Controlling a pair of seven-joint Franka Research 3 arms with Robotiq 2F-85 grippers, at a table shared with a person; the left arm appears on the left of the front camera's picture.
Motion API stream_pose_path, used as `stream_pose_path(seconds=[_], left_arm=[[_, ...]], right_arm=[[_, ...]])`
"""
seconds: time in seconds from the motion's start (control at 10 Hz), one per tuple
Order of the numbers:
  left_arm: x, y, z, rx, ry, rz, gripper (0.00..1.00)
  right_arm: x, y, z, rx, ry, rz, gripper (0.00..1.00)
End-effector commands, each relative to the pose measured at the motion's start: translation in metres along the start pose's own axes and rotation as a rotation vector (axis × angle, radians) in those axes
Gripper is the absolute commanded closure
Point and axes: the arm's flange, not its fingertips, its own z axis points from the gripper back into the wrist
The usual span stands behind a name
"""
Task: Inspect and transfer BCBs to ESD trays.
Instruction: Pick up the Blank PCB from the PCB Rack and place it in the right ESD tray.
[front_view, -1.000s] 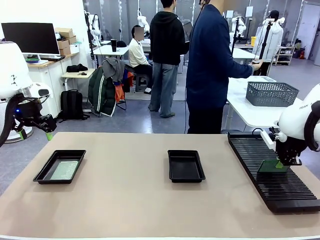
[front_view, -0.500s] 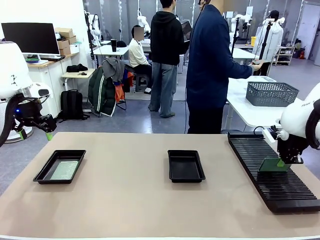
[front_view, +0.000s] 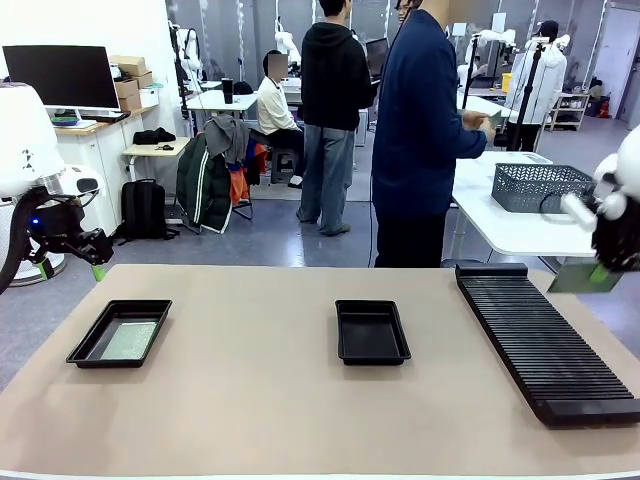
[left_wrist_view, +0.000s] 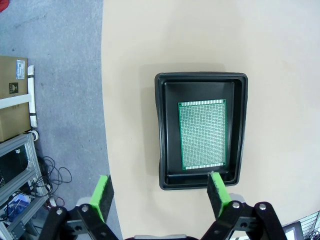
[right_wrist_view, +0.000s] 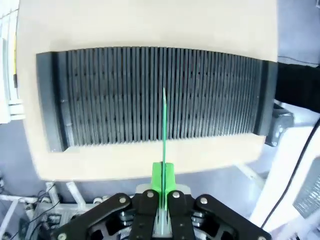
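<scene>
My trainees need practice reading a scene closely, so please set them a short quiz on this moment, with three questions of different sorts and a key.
1. True or false: the middle tray holds a board.
2. What does the robot's right hand grip? A a cable; B a pale-green board; C nothing.
3. Fill the gap: the left hand hangs with its jaws ___ above the left tray, in which another board lies flat.

Key: 1 false; 2 B; 3 open.
</scene>
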Motion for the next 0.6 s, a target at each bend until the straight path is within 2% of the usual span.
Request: stream_pose_path(seconds=[0.0,0.2,0.5], left_arm=[[-0.001,0.000,0.000,0.001,0.001,0.001,0.00],[-0.001,0.000,0.000,0.001,0.001,0.001,0.00],[-0.001,0.000,0.000,0.001,0.001,0.001,0.00]], right_arm=[[-0.006,-0.012,0.063,0.030,-0.021,-0.020,1.00],[-0.016,-0.020,0.124,0.017,-0.041,-0.042,1.00],[-0.022,-0.034,0.160,0.035,-0.068,-0.052,1.00]])
